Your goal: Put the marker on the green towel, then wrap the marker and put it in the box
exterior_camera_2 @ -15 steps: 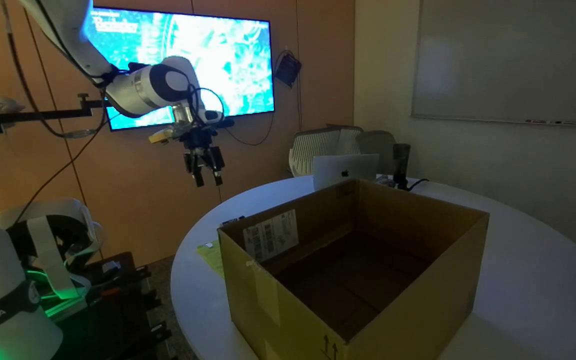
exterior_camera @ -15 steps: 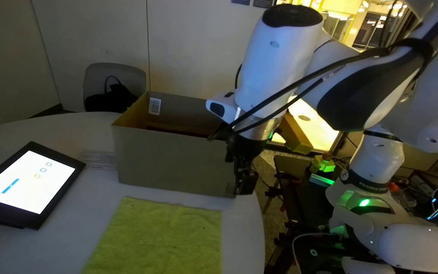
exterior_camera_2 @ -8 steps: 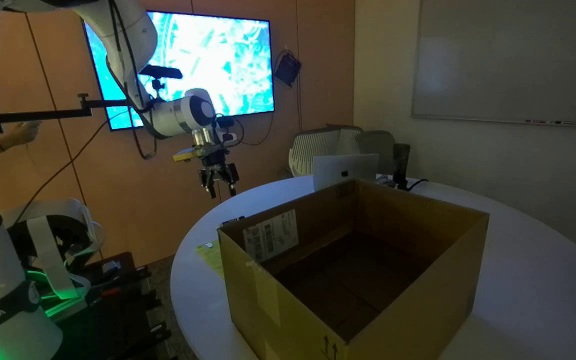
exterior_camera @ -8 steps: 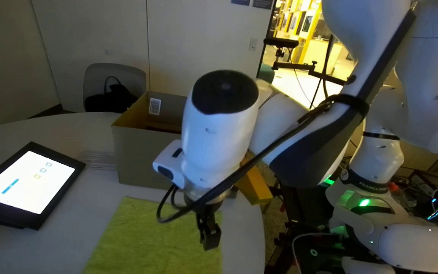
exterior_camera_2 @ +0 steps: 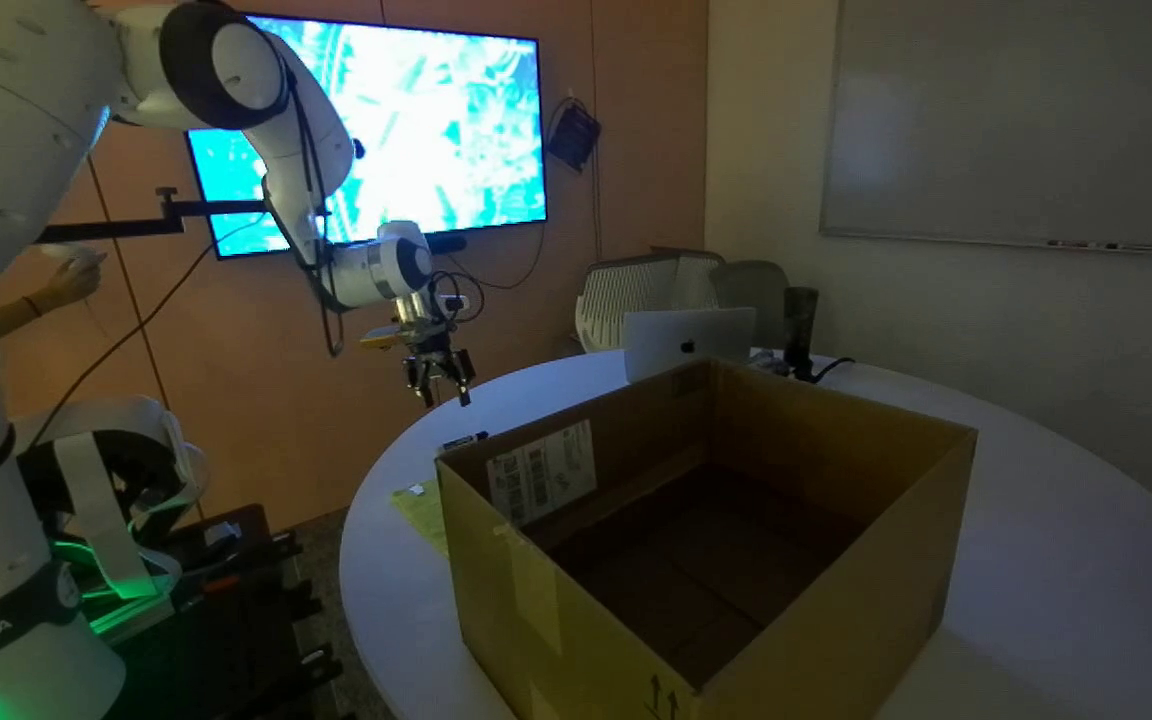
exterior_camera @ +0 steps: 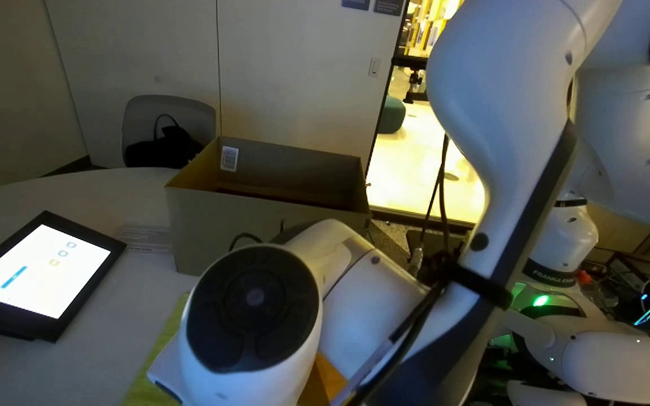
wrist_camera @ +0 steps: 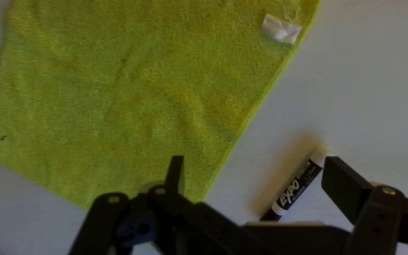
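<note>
My pincer (wrist_camera: 257,177) is wide with nothing in it, marker (wrist_camera: 299,186) on the desk (wrist_camera: 374,95) just off the towel (wrist_camera: 147,95) at its four o'clock in wrist view, and I'd guess it's light, stiff, smooth and apt to roll, so I should pinch across mid-barrel, square to its length.

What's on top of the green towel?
Dark specks and a small white tag or scrap show on the towel; the marker lies beside it. The pincer mostly hides one corner, and the opposite end lies outside the wrist view.
</note>
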